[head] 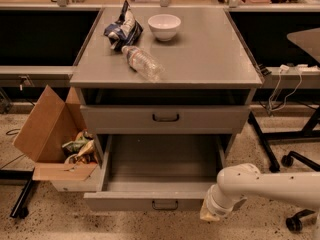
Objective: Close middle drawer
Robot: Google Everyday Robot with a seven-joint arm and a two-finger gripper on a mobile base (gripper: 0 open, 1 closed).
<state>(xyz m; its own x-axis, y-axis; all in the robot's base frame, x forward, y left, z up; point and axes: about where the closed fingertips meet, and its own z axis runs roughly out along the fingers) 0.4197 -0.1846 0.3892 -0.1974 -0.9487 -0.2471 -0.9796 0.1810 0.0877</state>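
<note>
The middle drawer (135, 201) is pulled far out of the grey cabinet and is empty. Its low front panel carries a small dark loop handle (165, 204). Above it, the taller-fronted top drawer (200, 119) is pushed in. My white arm (265, 186) reaches in from the lower right. My gripper (209, 215) is at the right end of the open drawer's front panel, close to it or touching it. No lower drawer shows.
On the cabinet top (210, 54) lie a plastic bottle (142, 63), a chip bag (122, 29) and a white bowl (164, 26). An open cardboard box (47, 134) of trash stands left of the drawer. Chair legs and castors (292, 159) are on the right.
</note>
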